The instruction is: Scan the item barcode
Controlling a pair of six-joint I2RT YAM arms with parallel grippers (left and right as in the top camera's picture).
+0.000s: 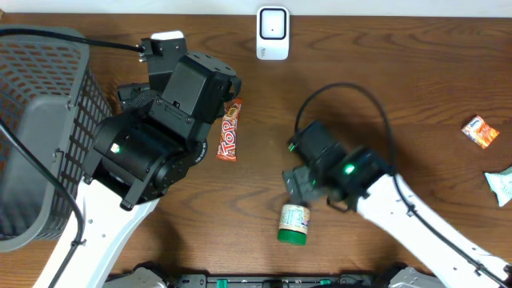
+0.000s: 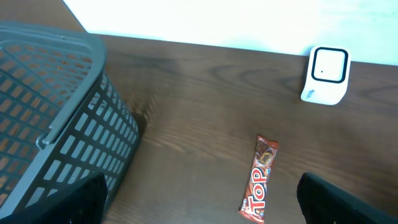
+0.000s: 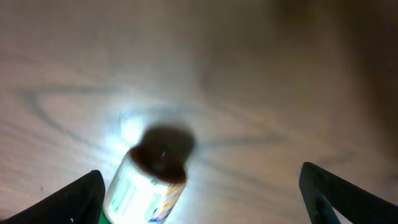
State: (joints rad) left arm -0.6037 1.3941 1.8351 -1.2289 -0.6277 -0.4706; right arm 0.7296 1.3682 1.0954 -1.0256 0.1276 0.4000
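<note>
Right gripper: fingers apart, empty, over the bottle.
Left gripper: apart, empty.
Grasp: we centre on the bottle's body, leaving its label clear for the scanner.

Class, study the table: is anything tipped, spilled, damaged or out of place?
The small green-capped bottle lies on its side, not upright, close to the right end effector. Nothing looks spilled; the snack bar lies flat, intact.

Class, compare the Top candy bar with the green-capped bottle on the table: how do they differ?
The candy bar is flat and long; the bottle is round and stubby. The candy bar is red-orange with white lettering; the bottle has a pale label and green cap. Both lie loose on the wooden table.
</note>
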